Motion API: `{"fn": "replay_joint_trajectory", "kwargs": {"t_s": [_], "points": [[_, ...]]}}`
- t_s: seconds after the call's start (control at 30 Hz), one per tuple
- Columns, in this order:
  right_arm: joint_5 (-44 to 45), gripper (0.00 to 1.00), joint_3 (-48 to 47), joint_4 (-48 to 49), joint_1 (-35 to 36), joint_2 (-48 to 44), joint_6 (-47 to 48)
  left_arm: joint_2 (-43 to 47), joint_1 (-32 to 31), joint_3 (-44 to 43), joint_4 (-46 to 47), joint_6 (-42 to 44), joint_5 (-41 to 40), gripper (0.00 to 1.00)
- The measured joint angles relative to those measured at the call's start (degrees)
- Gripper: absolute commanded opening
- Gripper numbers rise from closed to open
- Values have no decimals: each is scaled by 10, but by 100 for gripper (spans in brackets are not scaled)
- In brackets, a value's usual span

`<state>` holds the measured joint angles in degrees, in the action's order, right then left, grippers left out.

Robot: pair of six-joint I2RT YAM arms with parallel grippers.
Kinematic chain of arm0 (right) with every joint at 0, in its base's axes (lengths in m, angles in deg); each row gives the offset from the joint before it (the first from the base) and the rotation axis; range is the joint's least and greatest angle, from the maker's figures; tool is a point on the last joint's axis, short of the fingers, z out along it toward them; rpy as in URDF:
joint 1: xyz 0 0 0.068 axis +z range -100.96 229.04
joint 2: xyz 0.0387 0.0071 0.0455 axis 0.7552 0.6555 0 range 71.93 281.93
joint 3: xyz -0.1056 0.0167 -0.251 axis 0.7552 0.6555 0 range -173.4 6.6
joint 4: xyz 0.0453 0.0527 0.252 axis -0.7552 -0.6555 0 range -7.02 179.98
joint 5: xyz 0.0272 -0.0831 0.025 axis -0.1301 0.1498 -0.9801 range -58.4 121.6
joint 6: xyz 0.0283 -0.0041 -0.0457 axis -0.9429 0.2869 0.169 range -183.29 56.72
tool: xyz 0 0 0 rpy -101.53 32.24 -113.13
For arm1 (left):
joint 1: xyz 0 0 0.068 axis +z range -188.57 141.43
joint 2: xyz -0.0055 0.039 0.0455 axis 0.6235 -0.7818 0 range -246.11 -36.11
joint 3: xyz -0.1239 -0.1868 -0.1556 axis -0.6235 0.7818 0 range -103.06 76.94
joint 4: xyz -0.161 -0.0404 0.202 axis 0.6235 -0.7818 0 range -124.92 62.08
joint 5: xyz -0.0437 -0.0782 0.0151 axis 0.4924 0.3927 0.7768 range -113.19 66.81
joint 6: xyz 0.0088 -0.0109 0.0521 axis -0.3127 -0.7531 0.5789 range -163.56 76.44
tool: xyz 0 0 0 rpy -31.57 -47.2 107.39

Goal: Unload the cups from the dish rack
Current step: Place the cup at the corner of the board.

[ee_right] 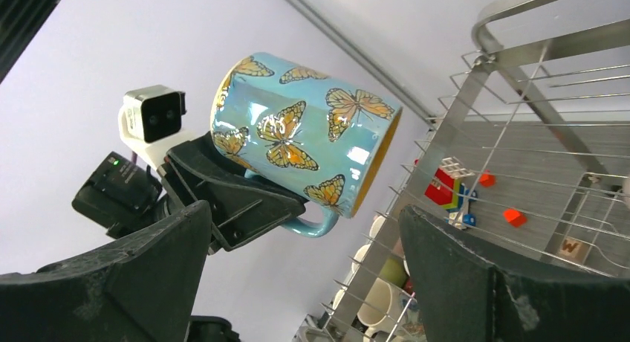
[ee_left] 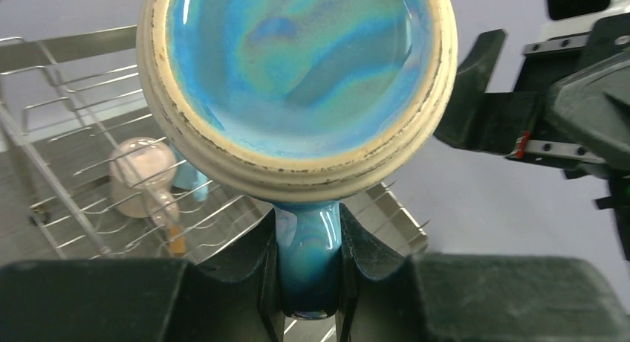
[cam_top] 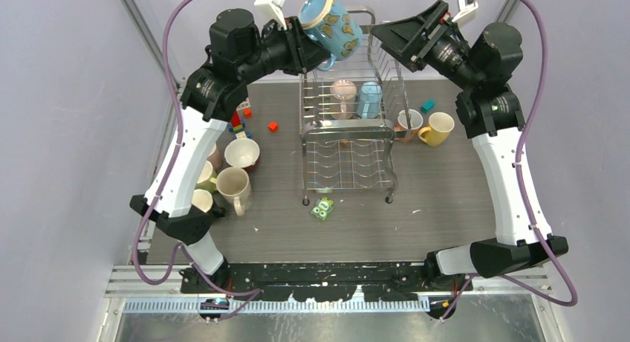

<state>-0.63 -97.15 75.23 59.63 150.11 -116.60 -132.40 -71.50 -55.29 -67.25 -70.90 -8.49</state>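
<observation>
1. Above the dish rack [cam_top: 349, 145], the left tool [cam_top: 310, 50] is pinching the handle of a blue butterfly mug [cam_top: 330, 24], holding it tilted in mid-air
2. The right tool [cam_top: 401, 31] is hovering just beside that mug, fingers spread wide
3. A pink mug [cam_top: 342, 97] and a light blue mug [cam_top: 369, 98] are sitting inside the rack
4. A yellow mug [cam_top: 438, 128] is standing on the bench [cam_top: 446, 201], right of the rack

The top camera looks down from above the near edge over the whole table [cam_top: 446, 208]. The left wrist camera peers at the blue mug's underside at close range. The right wrist camera faces that mug's side from farther off, and all three share the rack [cam_top: 347, 126].
</observation>
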Motion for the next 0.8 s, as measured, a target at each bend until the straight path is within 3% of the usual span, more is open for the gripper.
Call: {"fn": "replay_joint_trajectory", "kwargs": {"t_s": [0.3, 0.47, 0.8], "points": [[-43, 100, 12, 76, 3, 32, -43, -8, 0, 0, 53, -87, 72, 0], [-76, 99, 26, 167, 3, 49, -101, -10, 0, 0, 74, -123, 100, 0], [-115, 80, 61, 342, 3, 51, -216, -39, 6, 0, 159, -225, 167, 0]]}}
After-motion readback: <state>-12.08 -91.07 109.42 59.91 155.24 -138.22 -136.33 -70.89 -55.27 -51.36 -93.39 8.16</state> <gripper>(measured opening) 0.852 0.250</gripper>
